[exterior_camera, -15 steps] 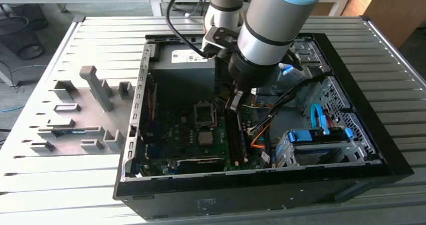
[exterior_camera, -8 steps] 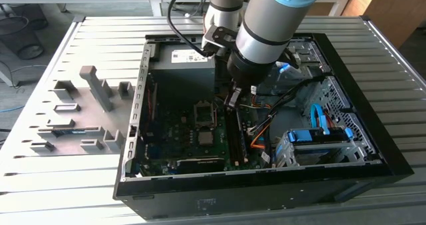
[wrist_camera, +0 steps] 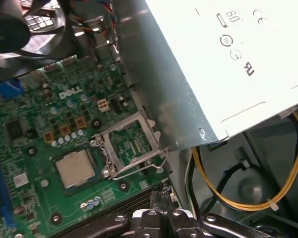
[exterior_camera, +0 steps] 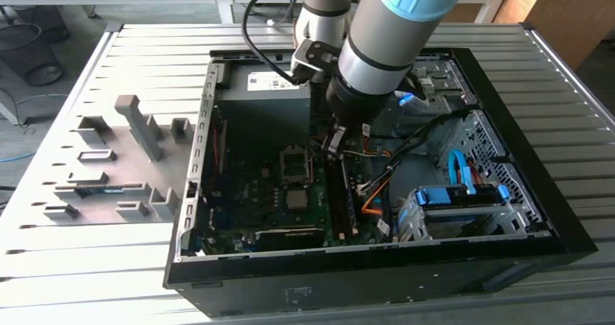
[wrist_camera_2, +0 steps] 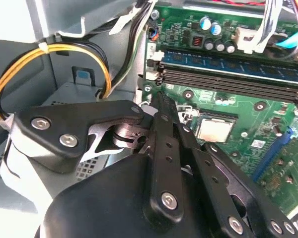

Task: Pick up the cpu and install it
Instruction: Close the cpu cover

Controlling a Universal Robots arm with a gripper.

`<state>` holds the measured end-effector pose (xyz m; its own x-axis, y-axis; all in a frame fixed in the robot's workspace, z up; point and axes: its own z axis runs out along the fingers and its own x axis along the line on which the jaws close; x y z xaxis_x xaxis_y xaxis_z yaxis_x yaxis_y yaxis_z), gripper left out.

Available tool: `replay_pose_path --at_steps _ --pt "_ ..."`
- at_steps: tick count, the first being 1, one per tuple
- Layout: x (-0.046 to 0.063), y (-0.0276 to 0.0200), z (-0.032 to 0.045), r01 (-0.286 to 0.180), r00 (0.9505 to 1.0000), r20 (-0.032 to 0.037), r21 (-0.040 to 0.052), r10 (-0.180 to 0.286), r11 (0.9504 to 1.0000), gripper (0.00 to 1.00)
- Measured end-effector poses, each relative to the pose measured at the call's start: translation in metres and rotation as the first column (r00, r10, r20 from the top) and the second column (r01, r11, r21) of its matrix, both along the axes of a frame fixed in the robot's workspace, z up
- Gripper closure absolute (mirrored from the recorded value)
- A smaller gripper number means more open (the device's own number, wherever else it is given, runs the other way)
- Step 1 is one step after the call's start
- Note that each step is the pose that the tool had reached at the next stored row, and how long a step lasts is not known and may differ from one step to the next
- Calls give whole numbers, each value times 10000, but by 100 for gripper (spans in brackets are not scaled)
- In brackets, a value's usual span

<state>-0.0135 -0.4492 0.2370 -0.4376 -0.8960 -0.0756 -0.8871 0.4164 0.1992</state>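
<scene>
The cpu [wrist_camera: 75, 168], a small square chip with a pale silvery top, lies flat in its socket on the green motherboard [wrist_camera: 54, 114]. It also shows as the cpu [wrist_camera_2: 214, 129] in the second wrist view and the cpu [exterior_camera: 298, 197] in the exterior view. Beside it the socket's metal frame [wrist_camera: 131, 144] stands swung open. My gripper [wrist_camera_2: 161, 99] hangs shut and empty above the board's edge by the memory slots [wrist_camera_2: 228, 79], a short way from the chip. It appears in the exterior view as the gripper [exterior_camera: 333, 141] inside the case.
The grey power-supply box [wrist_camera: 213, 59] looms close beside the gripper, with yellow cables [wrist_camera: 283, 188] under it. The black case walls [exterior_camera: 201, 195] surround the board. A drive cage with blue parts [exterior_camera: 461, 195] sits at the exterior view's right, a grey fixture tray [exterior_camera: 115, 159] at its left.
</scene>
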Motion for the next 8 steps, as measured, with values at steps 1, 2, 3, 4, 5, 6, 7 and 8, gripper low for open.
replay_pose_path --at_steps 1,2,3,4,5,6,7,8 --pt "-4 3 -12 74 10000 0 1 -74 10000 90" --pt "-11 8 -26 125 9999 -1 1 -125 9999 90" --pt "-24 13 -44 144 9999 0 2 -144 9999 90" --pt "-35 20 -62 150 9999 1 2 -150 9999 90" --pt "-43 28 -80 157 9999 1 1 -157 9999 90" --pt "-48 37 -98 171 9999 0 2 -171 9999 90" --pt "-49 49 -116 191 9998 -1 2 -191 9998 90" --pt "-51 60 -134 212 9998 -1 3 -212 9998 90"
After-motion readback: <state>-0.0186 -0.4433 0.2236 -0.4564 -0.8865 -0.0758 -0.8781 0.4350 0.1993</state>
